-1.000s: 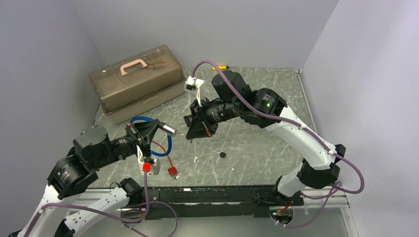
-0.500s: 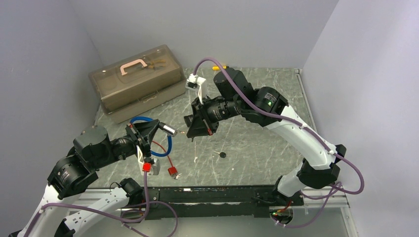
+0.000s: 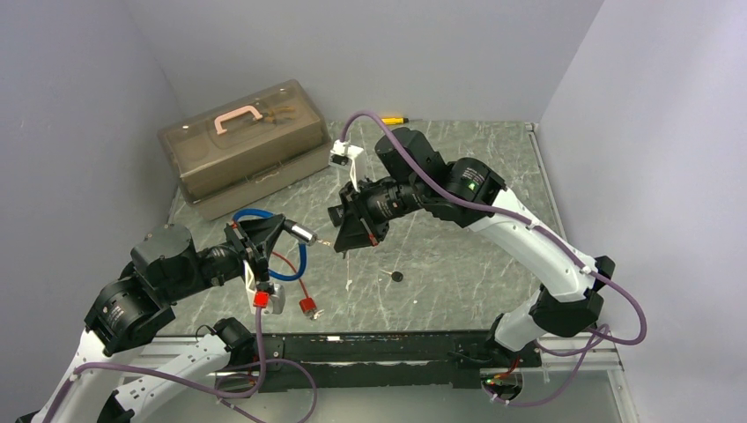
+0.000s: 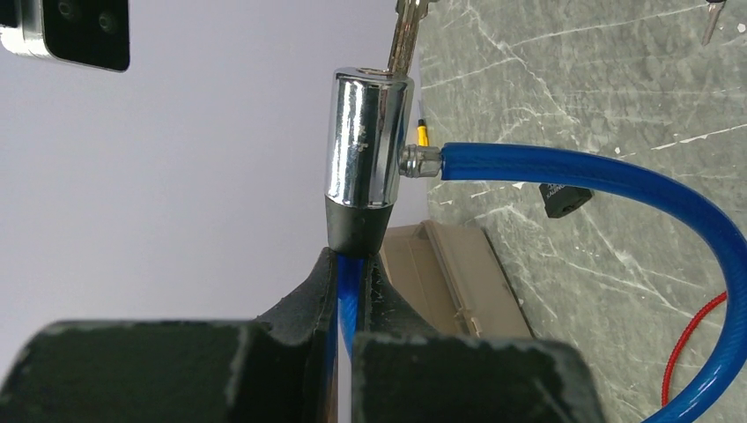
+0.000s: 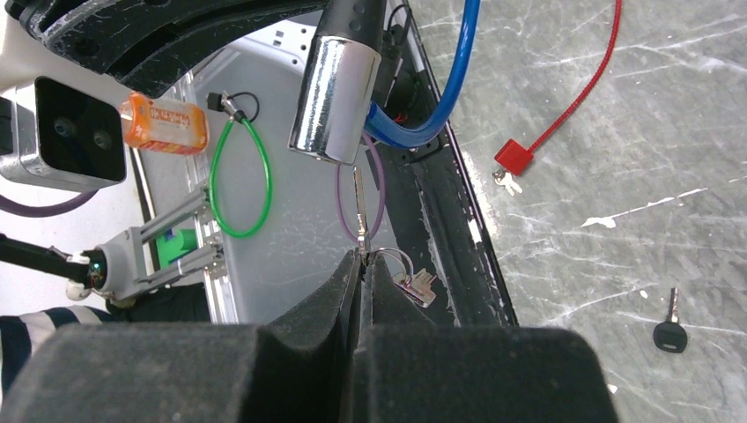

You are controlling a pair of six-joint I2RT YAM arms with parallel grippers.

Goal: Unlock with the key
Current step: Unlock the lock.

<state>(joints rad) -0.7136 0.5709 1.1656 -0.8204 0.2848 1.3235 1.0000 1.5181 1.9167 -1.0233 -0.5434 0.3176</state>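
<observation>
Robotics lab test cell, plain grey enclosure walls (image 3: 370, 53), marbled work table (image 3: 467, 260)

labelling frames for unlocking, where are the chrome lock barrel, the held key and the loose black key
chrome lock barrel (image 4: 366, 137): left wrist view, middle of its shiny side
held key (image 5: 358, 211): right wrist view, its blade
loose black key (image 5: 669, 335): right wrist view, its black head

Key (image 5: 359, 211) right of lock (image 5: 335, 97) (toolbox (image 3: 242, 145) behind)
</observation>
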